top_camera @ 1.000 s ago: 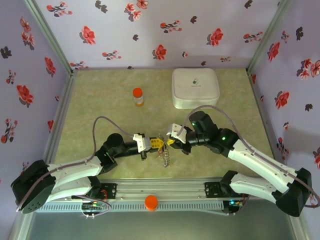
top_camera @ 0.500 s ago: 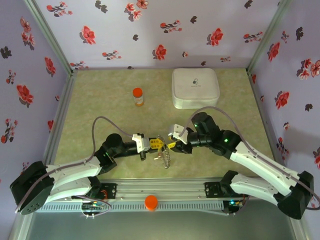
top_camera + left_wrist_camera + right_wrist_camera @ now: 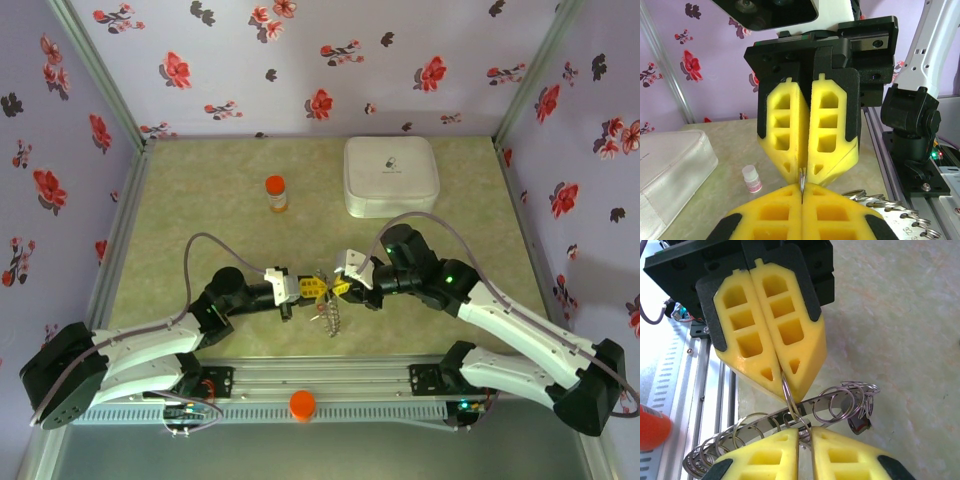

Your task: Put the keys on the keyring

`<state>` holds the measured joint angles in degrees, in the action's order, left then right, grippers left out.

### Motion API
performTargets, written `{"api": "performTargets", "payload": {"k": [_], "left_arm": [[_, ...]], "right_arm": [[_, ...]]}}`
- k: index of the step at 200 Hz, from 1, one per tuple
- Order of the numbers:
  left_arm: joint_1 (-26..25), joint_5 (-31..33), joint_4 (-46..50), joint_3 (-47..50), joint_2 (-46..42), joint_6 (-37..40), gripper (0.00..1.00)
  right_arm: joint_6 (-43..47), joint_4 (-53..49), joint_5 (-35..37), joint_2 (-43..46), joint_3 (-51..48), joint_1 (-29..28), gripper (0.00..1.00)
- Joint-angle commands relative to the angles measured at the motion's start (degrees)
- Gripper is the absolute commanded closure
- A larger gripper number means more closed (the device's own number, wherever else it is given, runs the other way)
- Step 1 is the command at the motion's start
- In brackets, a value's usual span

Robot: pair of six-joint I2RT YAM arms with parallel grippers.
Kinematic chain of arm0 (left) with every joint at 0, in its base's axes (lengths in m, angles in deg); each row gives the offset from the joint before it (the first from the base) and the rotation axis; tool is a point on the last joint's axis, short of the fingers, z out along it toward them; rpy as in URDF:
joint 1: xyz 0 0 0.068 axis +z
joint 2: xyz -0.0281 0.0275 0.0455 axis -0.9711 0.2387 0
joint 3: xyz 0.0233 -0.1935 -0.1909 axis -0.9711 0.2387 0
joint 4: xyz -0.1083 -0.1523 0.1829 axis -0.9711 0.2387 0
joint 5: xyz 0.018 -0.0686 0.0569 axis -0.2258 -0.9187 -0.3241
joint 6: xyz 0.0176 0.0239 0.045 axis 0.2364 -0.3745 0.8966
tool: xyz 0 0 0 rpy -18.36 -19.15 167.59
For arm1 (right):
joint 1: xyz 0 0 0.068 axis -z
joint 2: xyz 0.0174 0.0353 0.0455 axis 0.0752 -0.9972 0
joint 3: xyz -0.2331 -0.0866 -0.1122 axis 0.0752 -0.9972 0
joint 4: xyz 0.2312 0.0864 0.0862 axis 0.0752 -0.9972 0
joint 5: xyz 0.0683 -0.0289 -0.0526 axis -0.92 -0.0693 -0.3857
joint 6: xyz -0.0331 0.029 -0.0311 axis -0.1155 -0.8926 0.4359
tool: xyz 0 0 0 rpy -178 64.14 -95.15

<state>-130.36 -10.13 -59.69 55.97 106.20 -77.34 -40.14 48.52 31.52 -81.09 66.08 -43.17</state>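
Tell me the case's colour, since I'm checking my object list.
White, with a small dark logo; the case shows best in the top external view.

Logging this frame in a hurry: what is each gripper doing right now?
Left gripper: closed, pinching a wire loop of the keyring.
Right gripper: slightly open, closing on the keyring too, tip to tip with the left.

The bottle (image 3: 275, 193) stands on the table (image 3: 180, 190) at the rear, left of centre, and the case (image 3: 391, 176) lies to its right, well apart. Near the front edge, the left gripper (image 3: 318, 288) and the right gripper (image 3: 343, 288) meet tip to tip. The keyring (image 3: 333, 318) sits between them and extends just in front of them.
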Motion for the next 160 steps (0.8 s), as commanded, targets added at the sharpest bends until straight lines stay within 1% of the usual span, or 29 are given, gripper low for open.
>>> {"api": "performTargets", "payload": {"k": [1,40,79,112,130,160], "left_arm": [[-0.23,-0.92,-2.74,-1.6,-0.55,-0.01,1.0],[-0.21,-0.9,-2.63,-1.6,-0.72,0.01,1.0],[-0.23,-1.92,-2.88,-2.1,-0.48,-0.77,1.0],[-0.23,-3.09,-3.95,-2.91,0.43,-1.59,1.0],[-0.23,-3.1,-3.84,-2.78,0.46,-1.31,1.0],[-0.23,-3.0,-4.05,-2.24,1.24,-1.05,1.0]], "right_arm": [[0.21,-1.02,-1.61,0.04,1.23,0.31,0.9],[0.7,-1.97,-1.88,-0.07,1.45,0.29,1.0],[0.17,0.08,0.81,-1.08,0.94,0.31,1.0],[-0.22,-0.66,-0.4,-4.77,2.2,0.27,1.0],[-0.03,-1.26,0.18,-3.96,2.18,0.27,1.0],[-0.06,0.16,1.8,1.28,-0.17,0.31,0.81]]}}
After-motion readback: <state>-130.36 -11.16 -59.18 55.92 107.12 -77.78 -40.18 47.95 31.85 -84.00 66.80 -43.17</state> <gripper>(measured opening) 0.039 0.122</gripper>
